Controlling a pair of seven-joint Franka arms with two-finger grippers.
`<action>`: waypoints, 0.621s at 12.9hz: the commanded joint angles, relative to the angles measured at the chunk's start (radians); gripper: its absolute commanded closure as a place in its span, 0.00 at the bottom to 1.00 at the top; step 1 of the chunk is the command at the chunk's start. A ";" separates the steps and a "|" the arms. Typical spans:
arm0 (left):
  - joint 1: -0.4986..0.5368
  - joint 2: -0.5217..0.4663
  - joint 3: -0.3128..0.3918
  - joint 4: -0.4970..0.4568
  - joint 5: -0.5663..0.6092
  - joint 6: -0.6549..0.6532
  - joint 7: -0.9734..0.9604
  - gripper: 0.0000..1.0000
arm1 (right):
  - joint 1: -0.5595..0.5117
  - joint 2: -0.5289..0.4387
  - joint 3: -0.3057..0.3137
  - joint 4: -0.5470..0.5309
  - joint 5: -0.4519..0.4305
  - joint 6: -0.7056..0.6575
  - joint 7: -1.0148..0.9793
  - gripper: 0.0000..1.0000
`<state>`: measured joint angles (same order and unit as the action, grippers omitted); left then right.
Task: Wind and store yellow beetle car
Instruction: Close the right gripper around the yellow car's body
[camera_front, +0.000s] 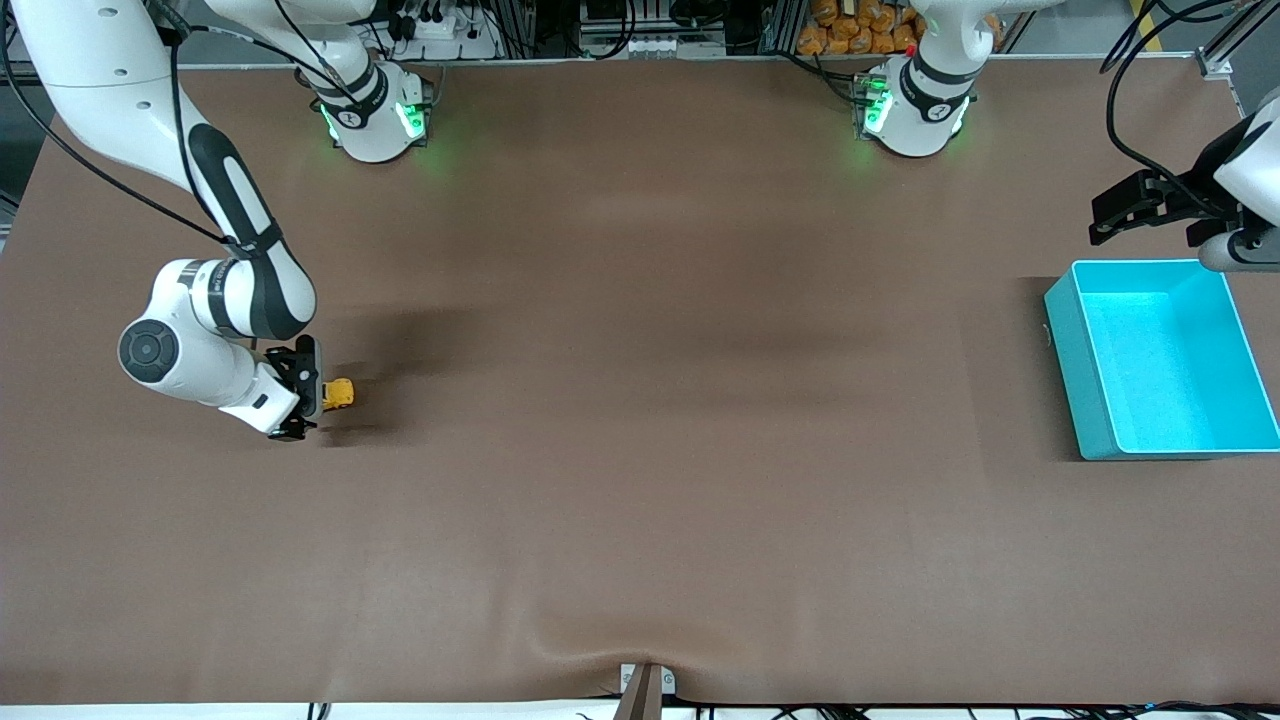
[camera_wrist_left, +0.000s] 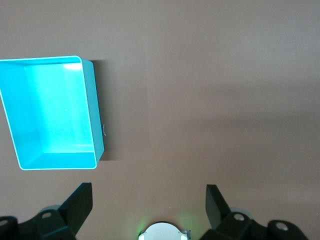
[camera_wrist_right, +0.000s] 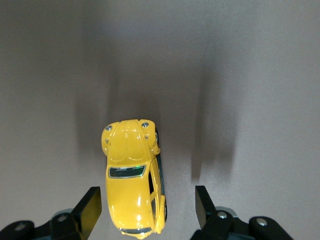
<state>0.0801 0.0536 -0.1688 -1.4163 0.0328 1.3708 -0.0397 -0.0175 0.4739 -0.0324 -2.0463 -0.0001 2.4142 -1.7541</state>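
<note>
Nearest us, our right tool (camera_front: 318, 396) straddles the yellow beetle car (camera_front: 340, 393) on the table (camera_front: 640, 450), fingers spread ungripped to grasp it, while our left tool (camera_front: 1125, 212), released, waits above the turquoise bin (camera_front: 1085, 400).

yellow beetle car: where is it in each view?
Front view: yellow beetle car on the table toward the right arm's end, at the right gripper.
Left wrist view: not in it.
Right wrist view: car between the gripper's open fingers.
Shared landmark: the right gripper.
</note>
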 joint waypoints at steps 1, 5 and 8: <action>0.004 -0.003 -0.001 0.000 -0.005 -0.002 -0.016 0.00 | -0.009 -0.003 0.009 -0.031 -0.018 0.031 -0.008 0.20; 0.003 -0.003 -0.003 -0.001 -0.004 -0.002 -0.043 0.00 | -0.001 -0.014 0.011 -0.058 -0.018 0.039 -0.008 0.32; 0.000 -0.001 -0.005 -0.001 -0.004 -0.002 -0.055 0.00 | 0.007 -0.024 0.012 -0.058 -0.018 0.028 -0.005 0.34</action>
<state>0.0792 0.0551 -0.1694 -1.4171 0.0328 1.3708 -0.0777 -0.0134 0.4756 -0.0234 -2.0873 -0.0005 2.4433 -1.7554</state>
